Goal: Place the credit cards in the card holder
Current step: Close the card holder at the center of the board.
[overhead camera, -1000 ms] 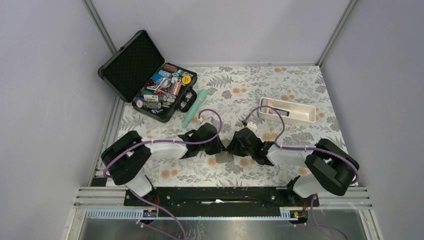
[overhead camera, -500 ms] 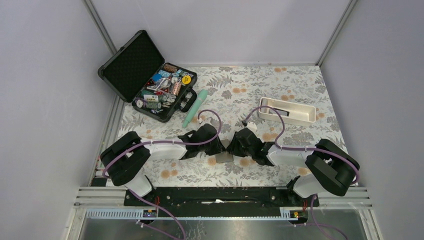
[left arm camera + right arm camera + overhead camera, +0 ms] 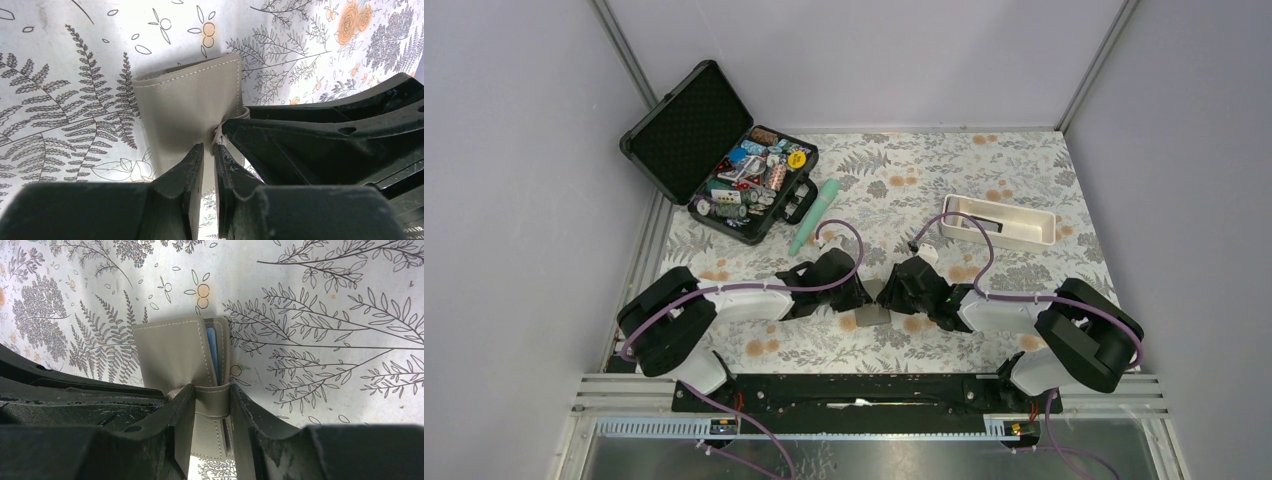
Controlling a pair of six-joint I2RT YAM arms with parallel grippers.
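Note:
The grey-brown card holder [image 3: 873,318] lies folded on the flowered cloth in front of the bases, where both grippers meet. My right gripper [image 3: 212,392] is shut on the card holder [image 3: 172,352], its fingers pressing either side where the stitched strap [image 3: 212,401] wraps round. A blue credit card [image 3: 212,352] shows edge-on inside the fold. My left gripper [image 3: 209,150] faces the card holder [image 3: 187,97] from the other side, jaws a narrow slit apart, with the strap's end [image 3: 217,134] at their tips. Whether they pinch it I cannot tell.
An open black case [image 3: 724,160] full of small items stands at the back left. A mint-green tube [image 3: 814,215] lies beside it. A white tray [image 3: 1024,238] at the back right holds a dark flat piece [image 3: 981,225].
The left arm's elbow has shifted slightly left and lower. Both grippers have stayed at the card holder, which has not moved.

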